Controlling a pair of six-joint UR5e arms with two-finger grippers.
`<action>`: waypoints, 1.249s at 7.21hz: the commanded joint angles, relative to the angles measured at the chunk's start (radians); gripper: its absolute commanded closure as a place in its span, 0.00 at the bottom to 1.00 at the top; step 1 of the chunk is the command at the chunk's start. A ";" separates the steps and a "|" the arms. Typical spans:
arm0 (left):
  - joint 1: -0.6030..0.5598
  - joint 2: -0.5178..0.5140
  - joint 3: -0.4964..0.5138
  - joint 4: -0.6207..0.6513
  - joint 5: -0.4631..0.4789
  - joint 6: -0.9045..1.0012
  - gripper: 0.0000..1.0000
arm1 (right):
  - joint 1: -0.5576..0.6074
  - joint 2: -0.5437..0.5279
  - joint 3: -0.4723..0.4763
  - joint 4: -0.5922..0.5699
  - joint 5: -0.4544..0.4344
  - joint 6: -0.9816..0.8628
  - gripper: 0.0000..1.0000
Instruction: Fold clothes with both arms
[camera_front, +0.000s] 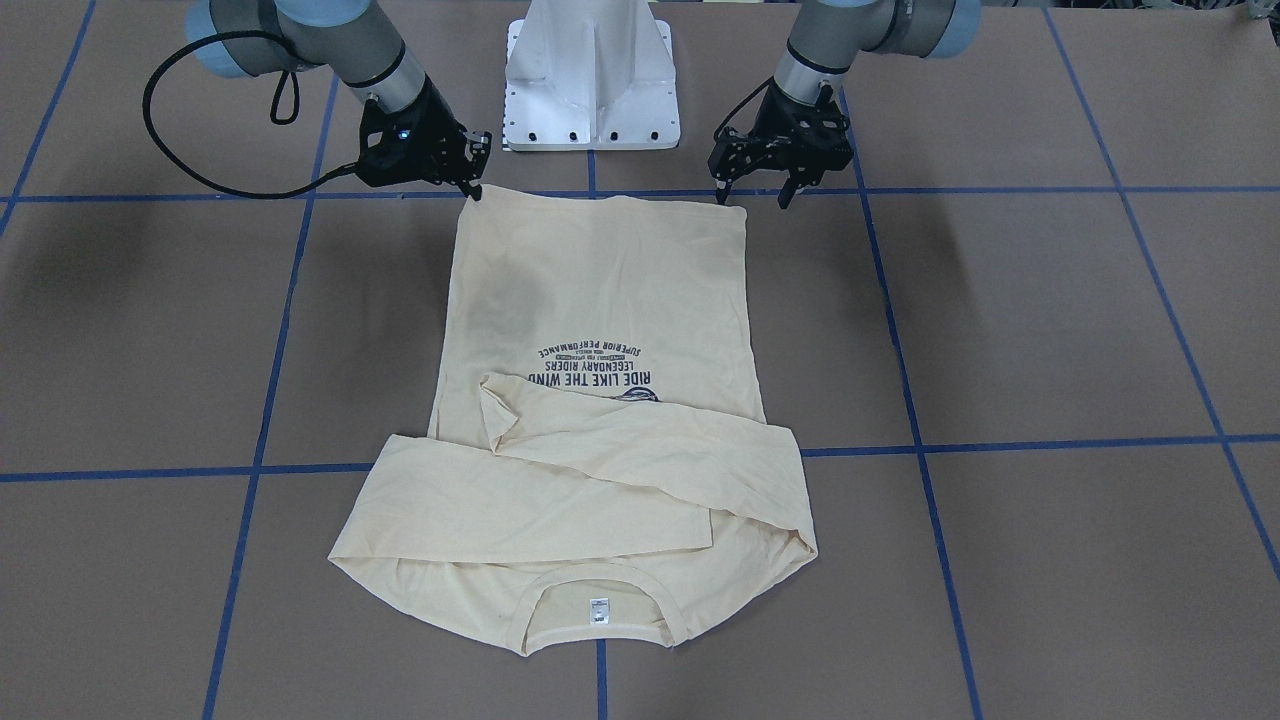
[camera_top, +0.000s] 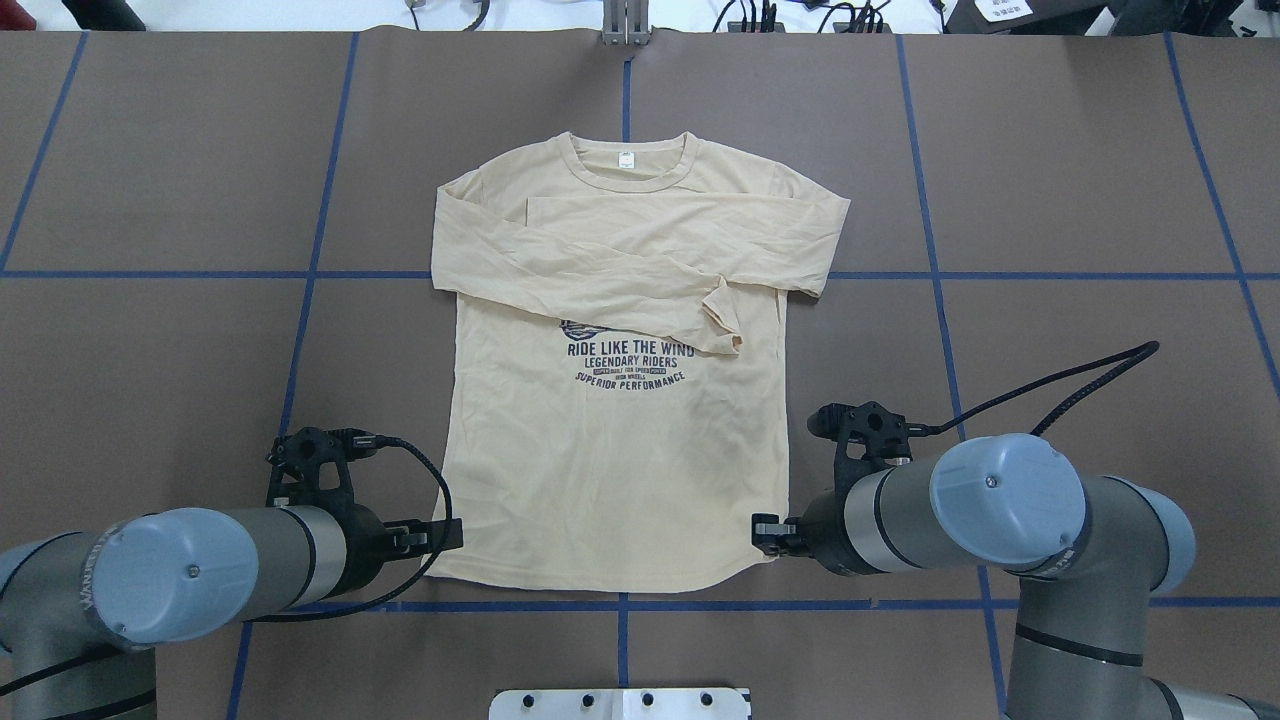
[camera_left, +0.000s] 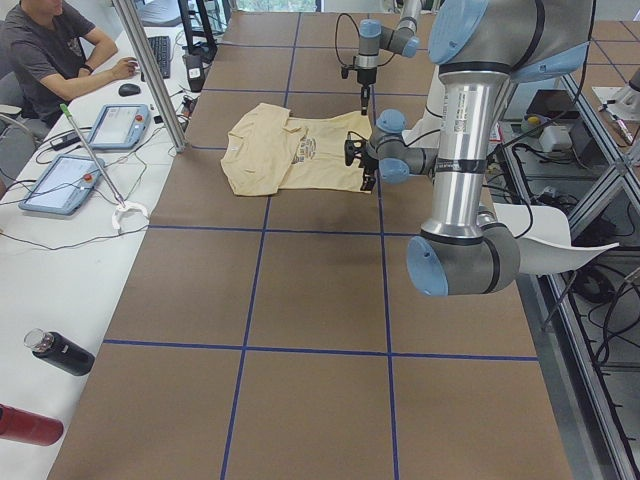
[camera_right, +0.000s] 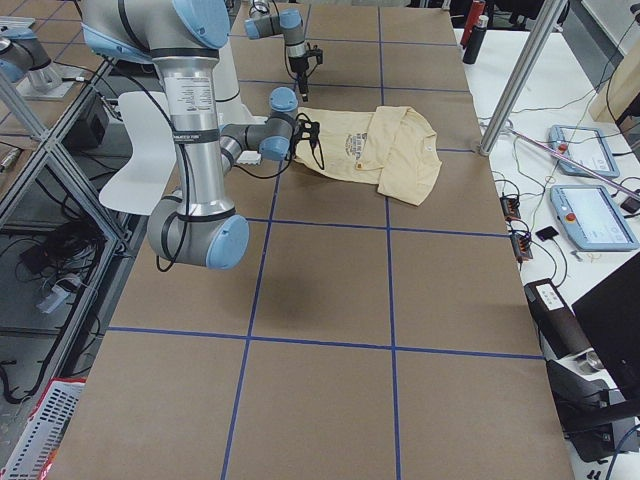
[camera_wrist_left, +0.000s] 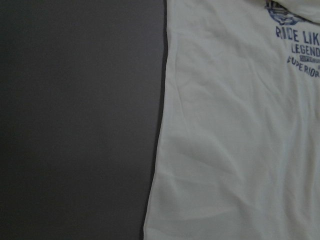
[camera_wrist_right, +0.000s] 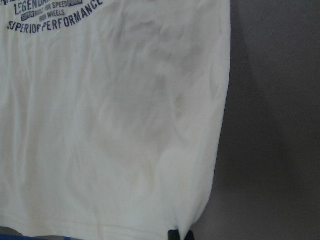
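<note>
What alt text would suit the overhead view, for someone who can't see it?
A cream long-sleeved T-shirt lies flat on a brown table, print up, both sleeves folded across its chest. The robot's left gripper and right gripper reach in from the bottom, each at a corner of the hem.

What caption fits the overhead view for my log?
Cream T-shirt face up, sleeves folded across chest; left gripper and right gripper at its hem corners.
</note>
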 joint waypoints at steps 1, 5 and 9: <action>0.008 -0.025 0.037 0.021 0.000 0.001 0.04 | 0.006 0.000 0.001 0.001 0.003 0.000 1.00; 0.021 -0.065 0.072 0.033 0.002 0.001 0.12 | 0.012 -0.001 0.004 0.001 0.003 0.000 1.00; 0.025 -0.071 0.074 0.052 0.002 -0.001 0.16 | 0.027 -0.001 0.005 0.001 0.026 0.000 1.00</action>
